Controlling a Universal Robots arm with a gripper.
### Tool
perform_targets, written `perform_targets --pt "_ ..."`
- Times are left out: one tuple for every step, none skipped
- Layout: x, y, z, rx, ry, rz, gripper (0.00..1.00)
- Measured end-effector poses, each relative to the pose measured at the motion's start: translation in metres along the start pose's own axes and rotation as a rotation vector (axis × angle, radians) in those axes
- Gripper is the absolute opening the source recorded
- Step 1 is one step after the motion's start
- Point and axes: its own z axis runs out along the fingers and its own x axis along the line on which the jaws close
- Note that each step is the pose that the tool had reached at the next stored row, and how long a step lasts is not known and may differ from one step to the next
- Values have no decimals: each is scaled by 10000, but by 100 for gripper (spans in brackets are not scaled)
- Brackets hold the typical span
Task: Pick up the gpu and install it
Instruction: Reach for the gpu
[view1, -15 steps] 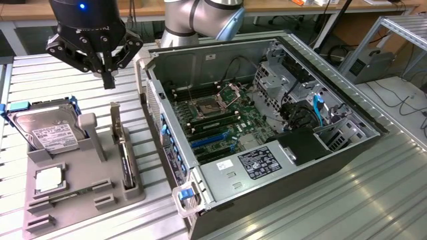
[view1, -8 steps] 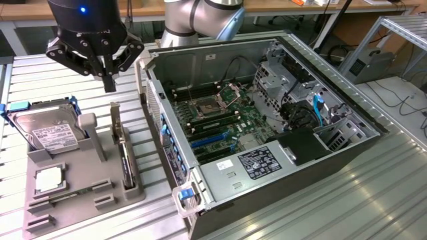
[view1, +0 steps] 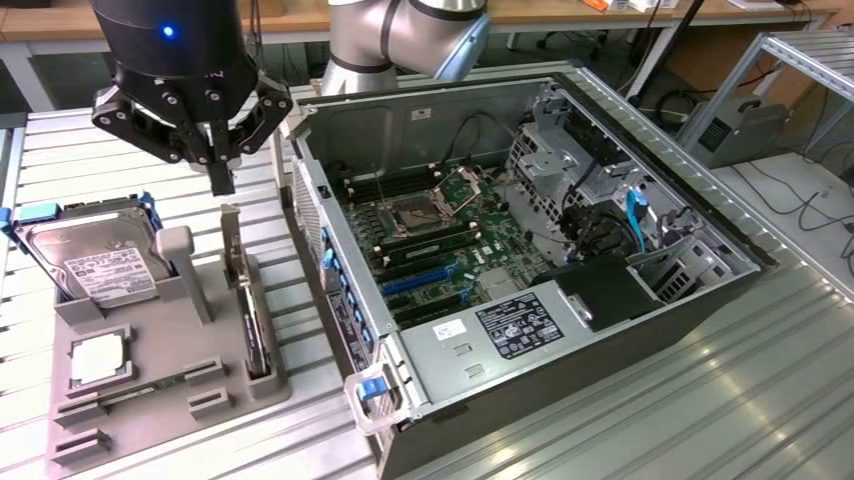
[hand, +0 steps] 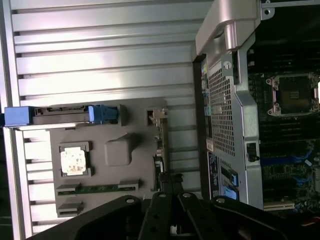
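Slatted bench (view1: 747, 400): your gpu (view1: 251, 310) stands on edge in the grey fixture (view1: 167, 345) beside the case (view1: 360, 130). Its long axis runs parallel to the case wall, bracket probably at the gripper's end. Gripper (view1: 220, 180) pinched closed, empty, just above that end.

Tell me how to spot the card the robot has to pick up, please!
Find the big open computer case; beside it, on the exterior view's left, lies a grey tray. The gpu stands on its edge along the tray's side nearest the case. It is thin and black with a metal strip at one end, unlike the blue-framed hard drive and the small square chip.
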Motion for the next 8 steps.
perform_targets --pt "-1 -20 -1 0 0 0 11" --pt "-3 -35 -1 0 0 0 11" --pt "-6 -75 -4 0 1 -1 11" --pt "-7 -99 -4 0 0 0 11" --pt "-9 -137 -6 -1 0 -1 11" --pt "-8 -153 -7 0 0 -1 11" --pt "-7 -169 -7 0 -1 0 11" --pt "-6 -184 -8 -1 0 0 11"
